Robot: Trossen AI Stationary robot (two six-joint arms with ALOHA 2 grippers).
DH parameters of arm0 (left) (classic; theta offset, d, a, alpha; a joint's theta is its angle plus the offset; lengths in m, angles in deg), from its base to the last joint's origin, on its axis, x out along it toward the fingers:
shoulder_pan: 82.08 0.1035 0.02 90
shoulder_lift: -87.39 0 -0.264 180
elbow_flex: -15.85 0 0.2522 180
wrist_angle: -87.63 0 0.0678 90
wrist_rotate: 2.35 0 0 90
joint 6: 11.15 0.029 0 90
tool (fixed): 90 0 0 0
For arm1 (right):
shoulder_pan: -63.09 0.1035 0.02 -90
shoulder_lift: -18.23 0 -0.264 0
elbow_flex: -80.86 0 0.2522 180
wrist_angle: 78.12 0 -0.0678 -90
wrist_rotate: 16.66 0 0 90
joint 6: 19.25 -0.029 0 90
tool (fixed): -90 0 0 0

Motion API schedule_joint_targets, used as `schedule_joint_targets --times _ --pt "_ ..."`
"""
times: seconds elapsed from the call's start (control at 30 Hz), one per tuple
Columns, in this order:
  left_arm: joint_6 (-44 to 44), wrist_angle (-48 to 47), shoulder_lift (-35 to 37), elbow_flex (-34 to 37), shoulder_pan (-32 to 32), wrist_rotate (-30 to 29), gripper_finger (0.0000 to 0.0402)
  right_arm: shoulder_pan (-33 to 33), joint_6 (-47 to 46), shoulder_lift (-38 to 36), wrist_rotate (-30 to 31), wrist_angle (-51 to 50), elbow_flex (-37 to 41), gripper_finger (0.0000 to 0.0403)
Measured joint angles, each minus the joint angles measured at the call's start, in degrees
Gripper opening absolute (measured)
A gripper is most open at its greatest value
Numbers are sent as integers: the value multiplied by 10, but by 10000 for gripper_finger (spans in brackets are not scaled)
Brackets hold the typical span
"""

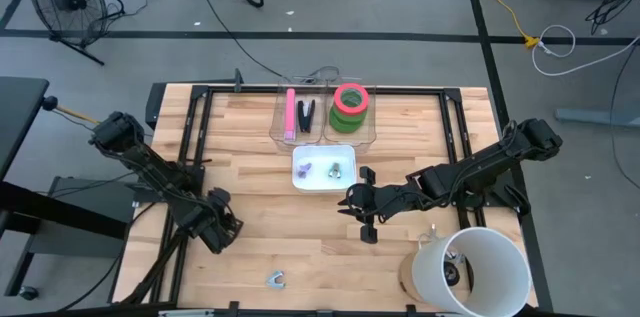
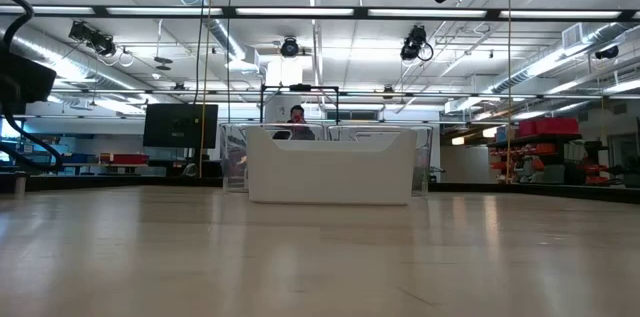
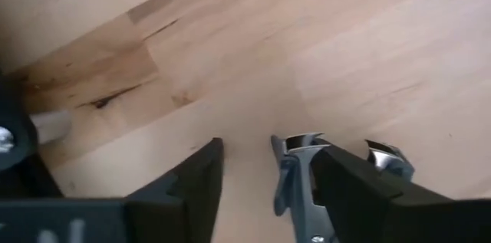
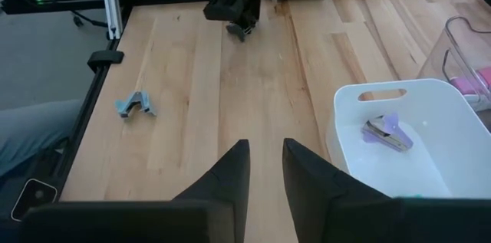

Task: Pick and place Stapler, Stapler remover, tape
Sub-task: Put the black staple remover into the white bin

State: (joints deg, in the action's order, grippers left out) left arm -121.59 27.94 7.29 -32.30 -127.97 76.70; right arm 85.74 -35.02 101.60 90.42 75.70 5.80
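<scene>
The left arm reached down from the upper left of the high view, and the left gripper [image 1: 222, 229] sat low over the wood at lower left of the table [image 1: 260, 207]. In the left wrist view its fingers [image 3: 196, 182] stood apart with a grey-blue staple remover [image 3: 295, 182] between them. The remover lay against one finger with a clear gap to the other, so a firm grip could not be told.

Right of that gripper, near the bottom edge, a second grey staple remover [image 1: 276, 279] lay alone on the wood.

At top centre a clear tray [image 1: 322, 137] held, from left to right, a pink stapler [image 1: 290, 114], a black staple remover [image 1: 306, 112] and the tape [image 1: 350, 97]. The tape was stacked, with the pink-red roll on top of the green.

Just below the tray a white bin [image 1: 325, 185] held a purple staple remover [image 1: 307, 168] and a small green item [image 1: 337, 169].

The right gripper [image 1: 362, 219] hung right of centre, below the bin. Its fingers [image 4: 230, 170] were slightly parted and held nothing.

A white bucket [image 1: 500, 237] stood at lower right.
</scene>
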Motion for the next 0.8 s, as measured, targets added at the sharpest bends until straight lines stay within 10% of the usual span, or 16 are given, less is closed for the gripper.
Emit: schedule_joint_targets --times 0.27,0.8 --pt "13 36 0 1 0 -21 35 0 0 0 0 0 0 82" --pt "193 44 -2 -71 96 -129 40 -9 7 0 5 0 0 82"
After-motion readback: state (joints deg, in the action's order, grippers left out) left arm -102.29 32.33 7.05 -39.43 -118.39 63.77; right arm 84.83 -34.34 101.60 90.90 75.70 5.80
